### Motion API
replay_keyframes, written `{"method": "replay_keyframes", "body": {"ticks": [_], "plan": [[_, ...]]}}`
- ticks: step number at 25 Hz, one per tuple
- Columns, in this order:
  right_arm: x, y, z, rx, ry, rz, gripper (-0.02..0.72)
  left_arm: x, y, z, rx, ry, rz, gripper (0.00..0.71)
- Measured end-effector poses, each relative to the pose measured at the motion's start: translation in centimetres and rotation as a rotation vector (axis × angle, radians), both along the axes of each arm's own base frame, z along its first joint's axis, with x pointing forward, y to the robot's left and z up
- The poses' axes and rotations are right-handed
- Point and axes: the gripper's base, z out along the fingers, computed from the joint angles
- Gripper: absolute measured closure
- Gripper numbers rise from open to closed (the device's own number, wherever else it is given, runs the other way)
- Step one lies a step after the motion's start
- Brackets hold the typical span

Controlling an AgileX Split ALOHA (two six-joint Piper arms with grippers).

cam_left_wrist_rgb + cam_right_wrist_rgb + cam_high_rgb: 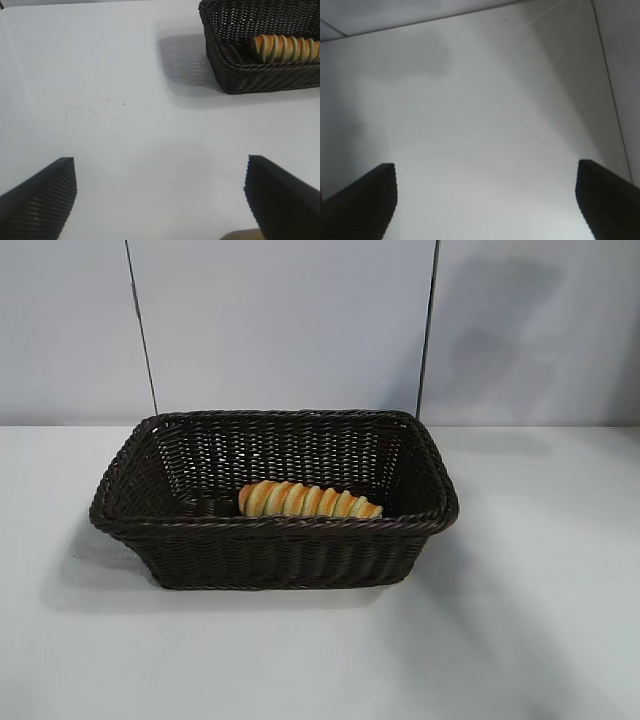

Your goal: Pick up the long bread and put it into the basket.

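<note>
The long bread (309,500), golden with orange-brown ridges, lies inside the dark woven basket (270,525) near its front wall, and shows again in the left wrist view as the long bread (286,47) in the basket (235,65). Neither arm appears in the exterior view. My left gripper (161,167) stands open over bare table, well away from the basket, with nothing between its fingers. My right gripper (486,170) is open too, above bare white table, holding nothing.
The white table (520,620) stretches all round the basket. A pale wall with two dark vertical seams (140,330) stands behind it. The table's far edge (420,20) runs across the right wrist view.
</note>
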Motion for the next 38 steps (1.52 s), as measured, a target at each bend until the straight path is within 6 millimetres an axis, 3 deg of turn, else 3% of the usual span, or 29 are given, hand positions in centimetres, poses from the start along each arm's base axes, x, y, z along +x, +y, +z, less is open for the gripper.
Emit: {"method": "replay_keyframes", "body": {"ticks": [5,8,12,18,22,29,33,38], "plan": [[-5.6,1.1,4.2,-0.021,-0.102,0.000,0.009,0.0,0.0,0.0,0.000,0.000,0.000,0.051],[-10.2,2.1,6.1,-0.032,-0.157,0.000,0.009,0.0,0.0,0.0,0.000,0.000,0.000,0.051],[-15.9,3.2,7.2,-0.042,-0.215,-0.002,0.009,0.0,0.0,0.0,0.000,0.000,0.000,0.051],[-23.9,4.9,7.2,-0.057,-0.309,-0.006,0.009,0.0,0.0,0.0,0.000,0.000,0.000,0.051],[-28.6,5.7,5.5,-0.078,-0.359,-0.019,0.009,0.0,0.0,0.0,0.000,0.000,0.000,0.051],[-35.5,7.0,0.2,-0.104,-0.485,-0.028,0.009,0.0,0.0,0.0,0.000,0.000,0.000,0.051],[-37.7,7.4,-3.1,-0.118,-0.540,-0.028,0.009,0.0,0.0,0.0,0.000,0.000,0.000,0.051],[-39.0,7.7,-6.6,-0.121,-0.550,-0.029,0.008,0.0,0.0,0.0,0.000,0.000,0.000,0.051]]}}
